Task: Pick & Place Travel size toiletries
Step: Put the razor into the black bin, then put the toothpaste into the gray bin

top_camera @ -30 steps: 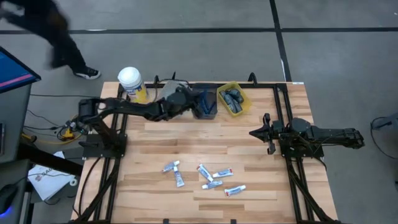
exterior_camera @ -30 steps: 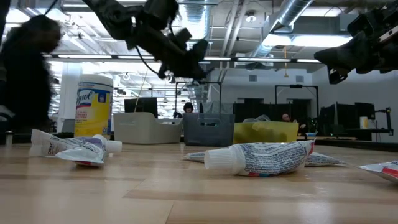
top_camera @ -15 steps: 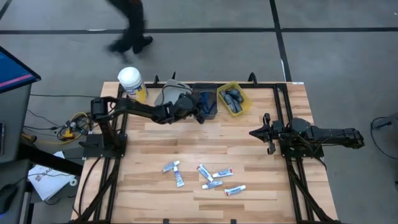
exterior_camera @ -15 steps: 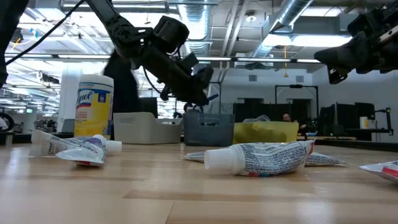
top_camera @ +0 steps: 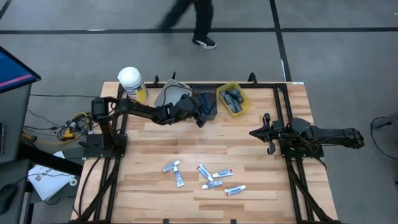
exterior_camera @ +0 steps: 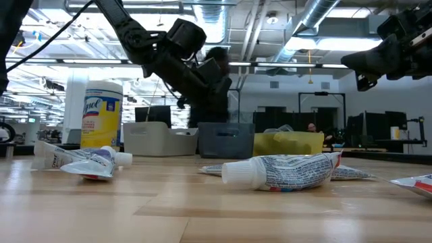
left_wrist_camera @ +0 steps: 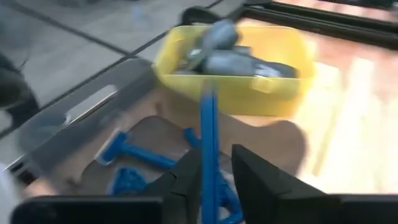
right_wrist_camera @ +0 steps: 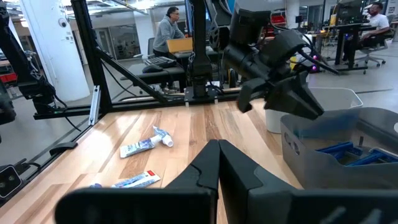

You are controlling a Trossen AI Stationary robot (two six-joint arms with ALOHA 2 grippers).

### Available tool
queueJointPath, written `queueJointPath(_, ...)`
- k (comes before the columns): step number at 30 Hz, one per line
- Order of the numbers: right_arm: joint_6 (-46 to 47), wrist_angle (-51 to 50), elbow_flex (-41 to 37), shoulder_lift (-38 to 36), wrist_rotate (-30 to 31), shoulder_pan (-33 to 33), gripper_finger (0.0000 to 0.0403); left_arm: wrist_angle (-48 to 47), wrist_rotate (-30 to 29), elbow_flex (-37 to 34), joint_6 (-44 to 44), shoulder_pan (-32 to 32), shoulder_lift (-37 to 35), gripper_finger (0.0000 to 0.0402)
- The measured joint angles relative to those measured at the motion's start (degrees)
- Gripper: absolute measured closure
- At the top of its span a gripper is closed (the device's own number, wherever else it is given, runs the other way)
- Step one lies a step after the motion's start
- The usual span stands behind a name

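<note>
The dark bin (top_camera: 206, 104) stands at the far edge of the table (top_camera: 249, 155), with a grey bin (top_camera: 171, 93) just beside it on one side and a yellow bin (top_camera: 234, 99) just beside it on the other. The left gripper (top_camera: 200, 116) hangs at the dark bin's near rim; in the left wrist view a thin blue razor (left_wrist_camera: 209, 140) stands upright between its fingers (left_wrist_camera: 186, 180), but whether they pinch it or have let go cannot be told. More blue razors (left_wrist_camera: 134, 151) lie on the floor of the dark bin, and dark grey mini bottles (left_wrist_camera: 217, 53) are piled in the yellow bin next to it. Beyond the grey bin, farther from the dark bin, a yellow jar (top_camera: 132, 83) with a white lid stands at the table's corner. Well apart from the dark bin, near the table's front edge, several small white tubes (top_camera: 213, 176) with blue and red marks lie scattered. The right gripper (top_camera: 258, 132) waits over the table on the yellow bin's side of the dark bin, well apart from it, its fingers (right_wrist_camera: 214, 165) pressed together and holding nothing. Beyond the table's far edge, behind the dark bin, a person (top_camera: 198, 18) is on the floor.
</note>
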Motion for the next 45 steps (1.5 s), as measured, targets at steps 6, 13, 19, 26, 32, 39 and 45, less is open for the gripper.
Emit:
queueJointPath(6, 0.0, 0.0, -0.02, 0.0, 0.01, 0.0, 0.0403, 0.8, 2.84, 0.02, 1.75, -0.65, 0.0, 0.0248)
queueJointPath(13, 0.0, 0.0, -0.01, 0.0, 0.0, 0.02, 0.0403, -3.28, 2.71, 0.38, 4.86, -3.45, -10.24, 0.0199)
queueJointPath(19, -0.01, 0.02, -0.02, 0.0, -0.01, 0.02, 0.0403, -24.66, 2.67, 0.46, 6.16, -10.73, -26.25, 0.0207)
queueJointPath(26, -0.02, 0.01, -0.01, -0.01, 0.0, 0.02, 0.0403, -45.13, 2.48, -1.15, -6.19, -24.14, -37.84, 0.0208)
queueJointPath(32, 0.0, 0.01, -0.01, 0.0, 0.0, 0.0, 0.0403, -52.09, 2.45, -6.25, -20.35, -36.84, -38.13, 0.0219)
queueJointPath(39, -0.01, 0.01, -0.01, -0.01, -0.01, 0.0, 0.0403, -51.5, -1.17, -11.45, -28.36, -44.05, -33.4, 0.0228)
queueJointPath(45, -0.02, 0.01, -0.02, 0.0, -0.01, 0.02, 0.0403, -42.75, 2.04, -11.43, -24.94, -40.48, -27.85, 0.0216)
